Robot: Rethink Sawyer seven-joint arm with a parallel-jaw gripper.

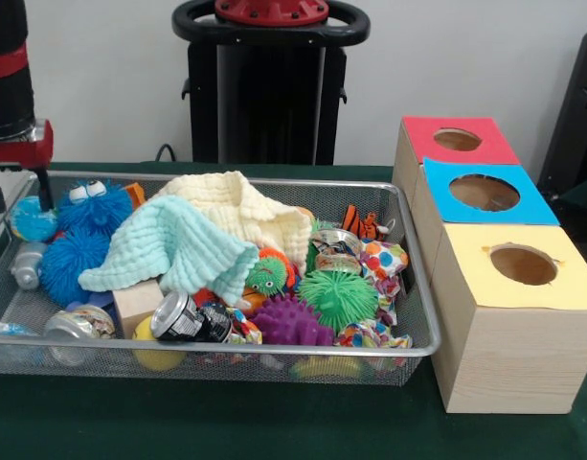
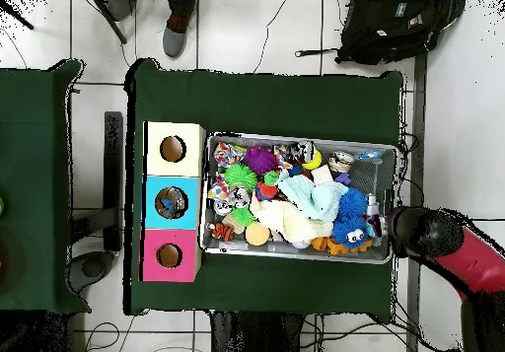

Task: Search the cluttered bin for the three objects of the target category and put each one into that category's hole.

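A wire mesh bin [image 1: 408, 347] sits on a green table [image 1: 274, 422], packed with toys. Nearest the camera lie a crushed drink can [image 1: 186, 318], a purple spiky ball [image 1: 289, 322] and a green spiky ball [image 1: 338, 296]. Behind them, a mint cloth [image 1: 173, 247] overlaps a cream cloth [image 1: 240, 211], covering the bin's middle. A blue fuzzy toy with eyes [image 1: 90, 208] sits at the far left corner.

Right of the bin stand three wooden boxes, each with a round hole on top: yellow-topped box [image 1: 516, 316] nearest, blue-topped box [image 1: 480, 194] behind it, red-topped box [image 1: 456, 142] farthest.

The robot arm [image 1: 11, 86] hangs over the bin's left end. Its claw is in view, spread wide open.
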